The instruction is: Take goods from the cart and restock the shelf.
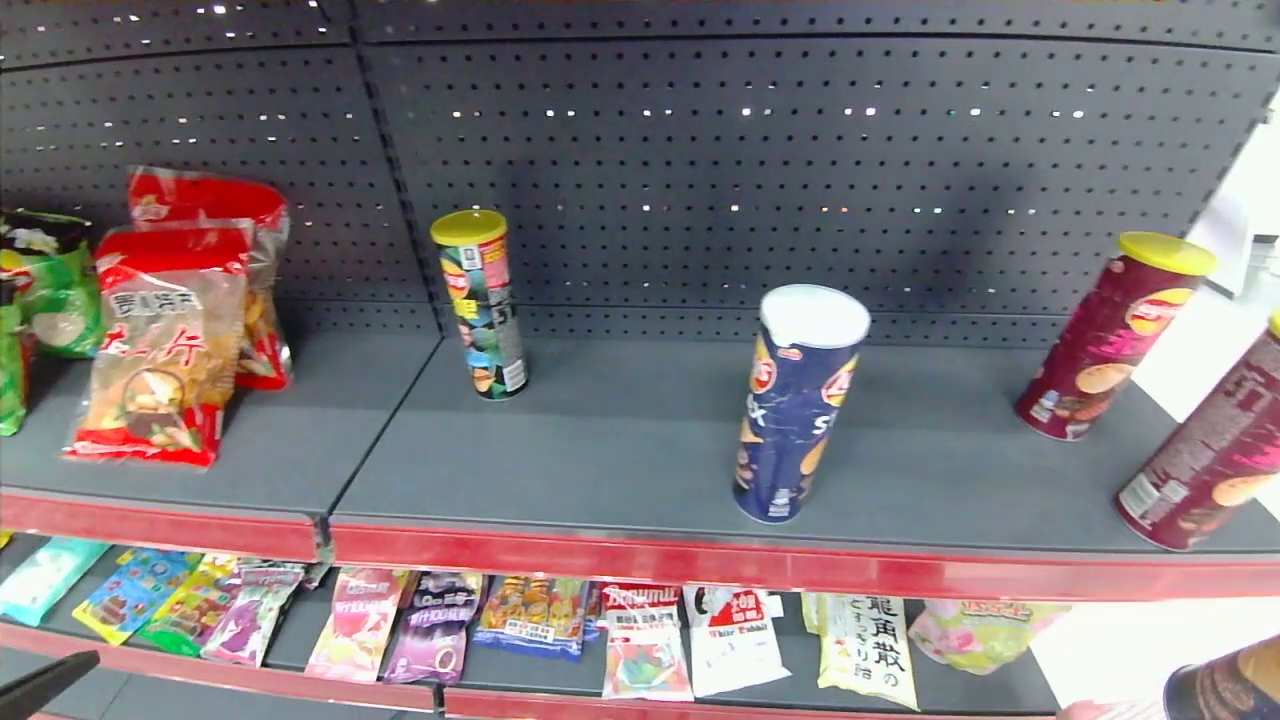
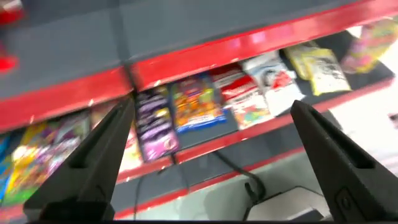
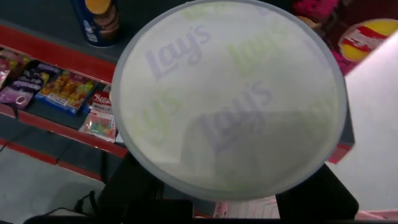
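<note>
Closest to the lens, a pale lid point(image 3: 230, 99) is seen end-on, because the chip can point(image 1: 1225, 685) beneath it is carried upright in the right gripper point(image 3: 224, 208). Its dark jaws are glimpsed on either side below the rim and are judged to be pinching the can's body. The can is held low at the robot's right, below and in front of the red edge strip point(image 1: 700, 560) of the shelf point(image 1: 620, 440). It has therefore not yet been set down. The left gripper point(image 2: 208, 155) is kept low on the other side with its jaws spread wide and nothing between them, so it is judged to be parked out of the way. On the shelf, a blue can point(image 1: 795, 410) is stood near the front edge and a yellow-lidded can point(image 1: 480, 305) farther back. Two maroon cans point(image 1: 1110, 340) are set at the right end and snack bags point(image 1: 160, 350) are propped at the left. Open board is left between the blue can and the maroon cans, and that gap is judged the likely spot for the carried can. Sachets point(image 1: 640, 640) are laid in a row on the lower shelf point(image 1: 560, 695).
</note>
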Motion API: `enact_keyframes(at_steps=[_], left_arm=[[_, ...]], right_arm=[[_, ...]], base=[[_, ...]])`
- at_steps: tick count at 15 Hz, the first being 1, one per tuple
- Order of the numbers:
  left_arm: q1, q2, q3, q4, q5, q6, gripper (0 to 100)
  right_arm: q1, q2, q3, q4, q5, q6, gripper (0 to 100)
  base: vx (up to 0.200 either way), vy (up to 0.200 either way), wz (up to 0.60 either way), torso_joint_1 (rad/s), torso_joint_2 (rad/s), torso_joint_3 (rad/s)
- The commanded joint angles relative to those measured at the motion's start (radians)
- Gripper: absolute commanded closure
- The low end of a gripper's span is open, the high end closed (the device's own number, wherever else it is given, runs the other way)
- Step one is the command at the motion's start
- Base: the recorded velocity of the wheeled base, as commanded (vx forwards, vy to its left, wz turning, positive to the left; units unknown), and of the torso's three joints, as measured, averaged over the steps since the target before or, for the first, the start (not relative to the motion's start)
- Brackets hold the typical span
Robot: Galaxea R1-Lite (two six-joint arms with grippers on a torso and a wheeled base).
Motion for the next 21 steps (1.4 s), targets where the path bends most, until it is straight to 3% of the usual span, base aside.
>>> enact_keyframes(at_steps=[1,4,6,8,9,11,12,13,15,16,18,19,21], left_arm=[[0.0,-0.016,0.004,0.001,0.002,0.004,0],[0.0,-0.062,0.01,0.018,0.059,0.028,0],[0.0,-0.148,0.04,0.042,0.053,-0.003,0],[0.011,-0.26,0.043,0.16,0.065,-0.005,0],[0.065,-0.3,0.033,0.245,0.082,-0.005,0],[0.261,-0.332,0.035,0.311,0.081,-0.005,0],[0.338,-0.335,0.037,0.312,0.075,-0.017,0],[0.347,-0.362,0.037,0.309,0.045,-0.048,0],[0.345,-0.412,0.043,0.302,-0.082,-0.06,0],[0.345,-0.412,0.069,0.259,-0.096,-0.058,0],[0.345,-0.412,0.176,0.028,-0.09,-0.055,0],[0.368,-0.41,0.191,0.028,-0.057,-0.06,0],[0.417,-0.424,0.188,0.042,-0.051,-0.06,0]], right_arm=[[0.002,0.021,-0.016,-0.005,0.007,0.0,100],[0.013,0.148,-0.1,-0.056,0.097,0.0,100],[0.013,0.346,-0.19,-0.145,0.148,0.009,100],[0.014,0.527,-0.216,-0.298,0.151,0.012,100],[0.014,0.611,-0.216,-0.382,0.152,0.012,100],[0.013,0.723,-0.238,-0.476,0.169,0.012,100],[0.013,0.765,-0.252,-0.504,0.18,0.012,100],[0.014,0.791,-0.269,-0.521,0.181,0.01,100],[0.016,0.82,-0.281,-0.522,0.181,0.012,100],[0.017,0.822,-0.281,-0.522,0.181,0.012,100],[0.017,0.82,-0.27,-0.522,0.183,0.012,100],[0.017,0.82,-0.269,-0.522,0.183,0.012,100],[0.017,0.82,-0.27,-0.522,0.183,0.012,100]], base=[[0.0,0.0,0.0,0.0,0.0,0.0],[0.0,0.0,0.0,0.0,0.0,0.0],[0.0,0.0,0.0,0.0,0.0,0.0],[0.0,0.0,0.0,0.0,0.0,0.0],[0.0,0.0,0.0,0.0,0.0,0.0],[0.0,0.0,0.0,0.0,0.0,0.0],[0.0,0.0,0.0,0.0,0.0,0.0],[0.0,0.0,0.0,0.0,0.0,0.0],[0.0,0.0,0.0,0.0,0.0,0.0],[0.0,0.0,0.0,0.0,0.0,0.0],[0.0,0.0,0.0,0.0,0.0,0.0],[0.0,0.0,0.0,0.0,0.0,0.0],[0.0,0.0,0.0,0.0,0.0,0.0]])
